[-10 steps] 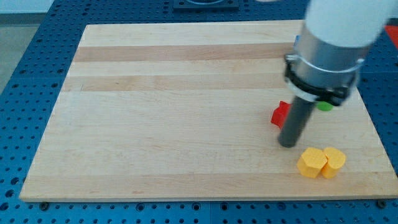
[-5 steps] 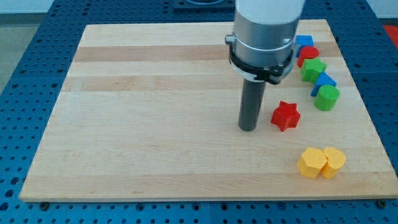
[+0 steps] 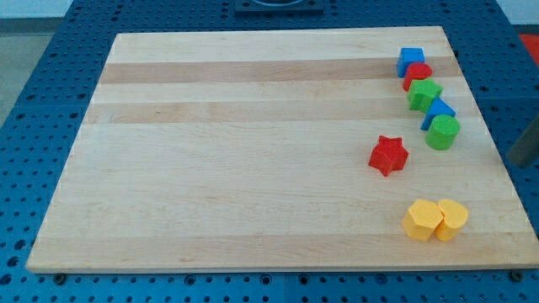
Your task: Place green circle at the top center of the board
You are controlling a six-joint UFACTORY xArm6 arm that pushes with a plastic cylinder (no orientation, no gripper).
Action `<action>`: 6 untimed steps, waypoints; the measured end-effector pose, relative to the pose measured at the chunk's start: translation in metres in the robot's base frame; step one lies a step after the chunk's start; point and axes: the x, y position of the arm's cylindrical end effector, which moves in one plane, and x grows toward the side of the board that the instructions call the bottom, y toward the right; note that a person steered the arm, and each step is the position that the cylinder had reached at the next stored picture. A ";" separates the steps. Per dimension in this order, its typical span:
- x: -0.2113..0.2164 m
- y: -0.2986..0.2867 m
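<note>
Resting on pale grained wood (image 3: 253, 168): smooth green circle (image 3: 442, 133) (tip unseen).

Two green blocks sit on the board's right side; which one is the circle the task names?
The lower one: the round green cylinder block, just below the blue block. The other green block, higher up, has an angular outline.

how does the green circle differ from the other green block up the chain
The green circle is round-sided, a short cylinder; the other green block has angular, notched sides. The green circle ends the chain at the bottom, below a blue block; the other green block sits higher, between that blue block and a red block. Both are the same green, near the board's right edge.
</note>
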 end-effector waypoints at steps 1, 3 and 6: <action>-0.026 -0.007; -0.027 -0.090; -0.055 -0.259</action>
